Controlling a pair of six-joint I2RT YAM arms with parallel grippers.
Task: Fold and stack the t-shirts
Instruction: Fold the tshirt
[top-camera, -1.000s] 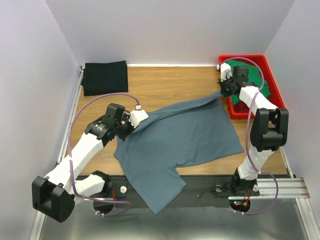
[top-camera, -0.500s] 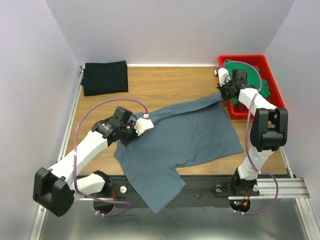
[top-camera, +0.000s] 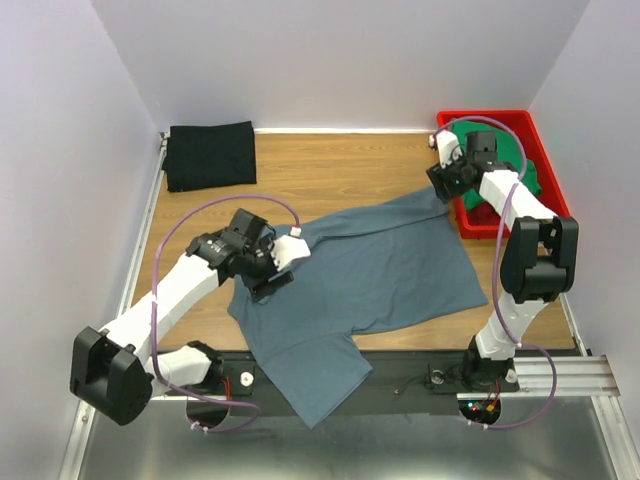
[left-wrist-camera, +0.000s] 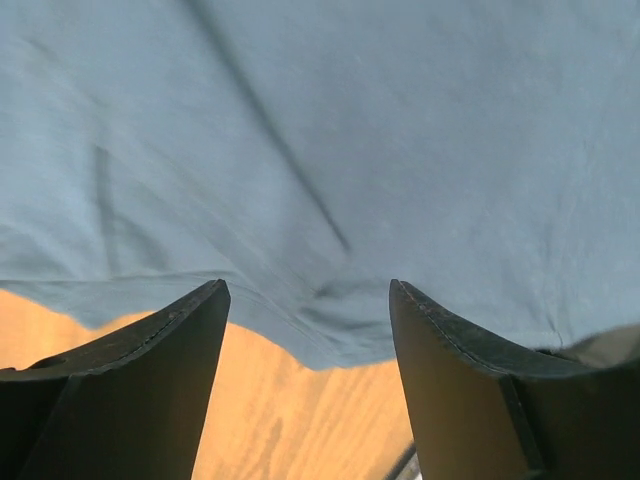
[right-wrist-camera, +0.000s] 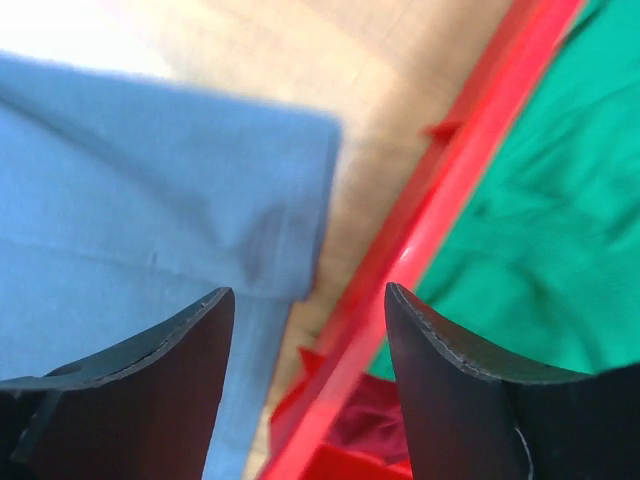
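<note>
view from above: slate blue-grey shirt (top-camera: 385, 270) spread over the bench (top-camera: 330, 170), hem hanging off the near edge, black shirt (top-camera: 210, 155) folded far left. left wrist: left gripper (left-wrist-camera: 305, 290) released, jaws apart over the shirt's edge. right wrist: right gripper (right-wrist-camera: 305, 295) released too, over the shirt's corner beside the red tray (right-wrist-camera: 450, 200) holding the green shirt (right-wrist-camera: 540, 200).

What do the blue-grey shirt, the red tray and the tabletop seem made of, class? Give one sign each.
Blue-grey shirt: soft matte cloth, perhaps cotton; creases and drapes.
Red tray: rigid, glossy, probably plastic; straight smooth rim.
Tabletop: wood or wood-look laminate; visible grain.
</note>
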